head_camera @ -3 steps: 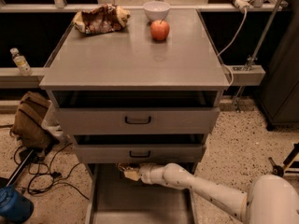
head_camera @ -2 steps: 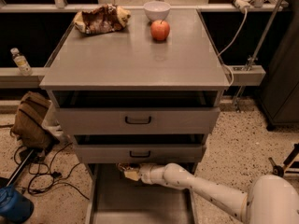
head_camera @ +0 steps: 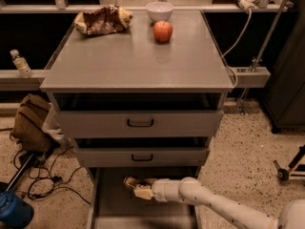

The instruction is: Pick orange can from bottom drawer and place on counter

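Cream tool (head_camera: 135,187) in grey bottom drawer (head_camera: 116,205); red apple (head_camera: 162,31).

orange can (head_camera: 130,182): in open bottom drawer (head_camera: 114,209) | pincer (head_camera: 138,189): at can | counter (head_camera: 138,63): grey

Jaws in the bottom drawer (head_camera: 108,205) at the orange can (head_camera: 130,182); apple (head_camera: 162,31) before bowl (head_camera: 159,10) on the counter (head_camera: 128,66).

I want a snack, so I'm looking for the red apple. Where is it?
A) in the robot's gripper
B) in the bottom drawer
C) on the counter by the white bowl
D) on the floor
C: the red apple sits on the counter just in front of the white bowl, while the gripper is down in the bottom drawer.
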`<action>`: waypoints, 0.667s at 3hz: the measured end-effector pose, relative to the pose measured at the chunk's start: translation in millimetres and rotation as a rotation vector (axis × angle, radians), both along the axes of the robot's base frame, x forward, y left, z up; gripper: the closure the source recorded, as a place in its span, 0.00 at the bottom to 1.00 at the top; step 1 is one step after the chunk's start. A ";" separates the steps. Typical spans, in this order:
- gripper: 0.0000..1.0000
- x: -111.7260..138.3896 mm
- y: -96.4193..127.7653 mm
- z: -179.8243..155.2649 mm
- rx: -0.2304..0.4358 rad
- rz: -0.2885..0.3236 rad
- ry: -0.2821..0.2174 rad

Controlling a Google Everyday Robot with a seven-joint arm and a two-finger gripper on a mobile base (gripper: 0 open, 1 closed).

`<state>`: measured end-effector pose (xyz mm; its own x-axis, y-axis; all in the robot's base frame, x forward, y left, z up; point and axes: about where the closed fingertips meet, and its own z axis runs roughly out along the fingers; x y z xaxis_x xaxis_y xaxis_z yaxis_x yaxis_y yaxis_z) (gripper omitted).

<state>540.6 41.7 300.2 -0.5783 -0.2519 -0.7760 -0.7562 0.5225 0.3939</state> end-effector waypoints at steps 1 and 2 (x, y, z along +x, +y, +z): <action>1.00 -33.6 -40.1 35.8 -0.031 0.017 -0.071; 1.00 -40.7 -39.1 112.9 -0.081 0.007 -0.227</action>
<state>499.8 2.6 413.1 -0.3896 -0.3222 -0.8628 -0.8241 0.5402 0.1704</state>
